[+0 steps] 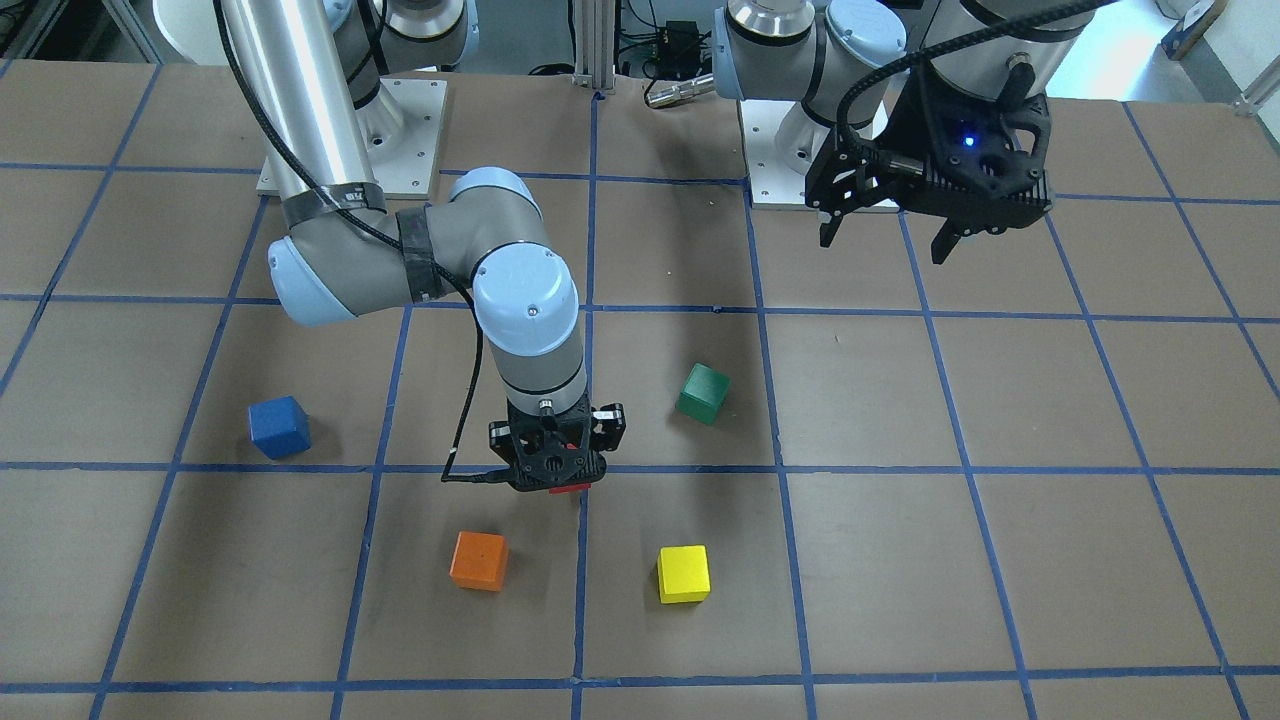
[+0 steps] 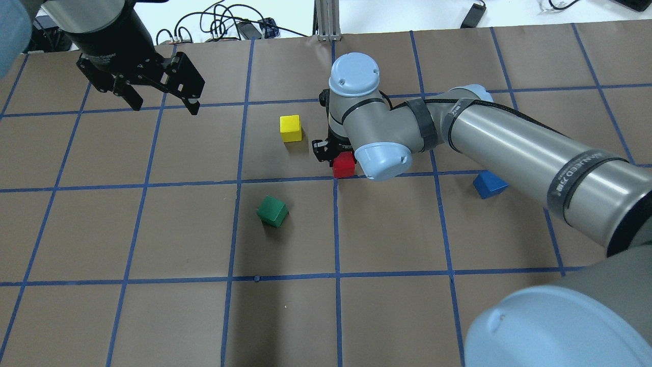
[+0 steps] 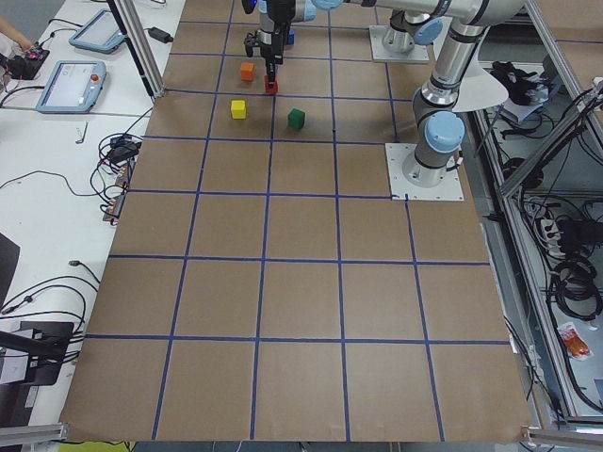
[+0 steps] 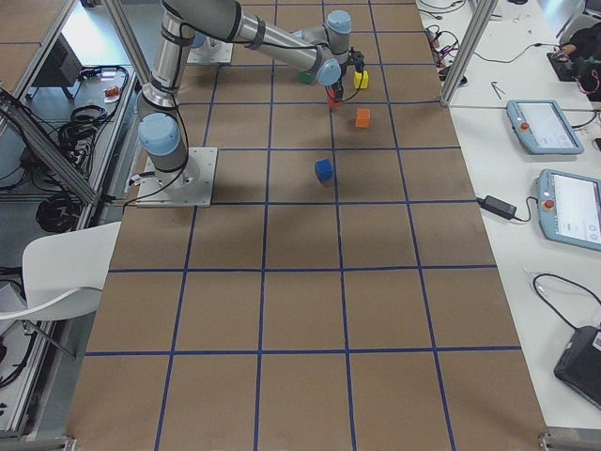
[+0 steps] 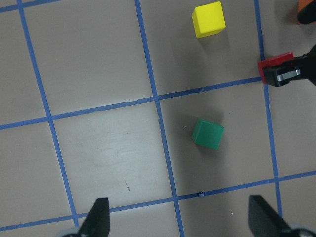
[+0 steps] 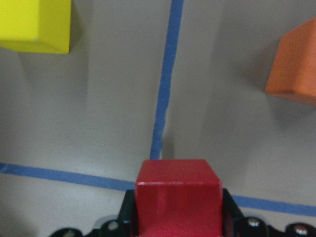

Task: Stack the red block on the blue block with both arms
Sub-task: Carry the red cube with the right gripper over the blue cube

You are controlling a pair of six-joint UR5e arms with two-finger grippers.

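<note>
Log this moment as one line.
right pincer: shut on red block | left pincer: open, empty, raised | blue block: nothing on it

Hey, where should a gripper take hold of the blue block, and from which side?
Come straight down from above and close the fingers on two opposite side faces of the blue block. It sits flat on the table, nothing touching it, turned slightly off the grid lines, so rotate the wrist to match.
</note>
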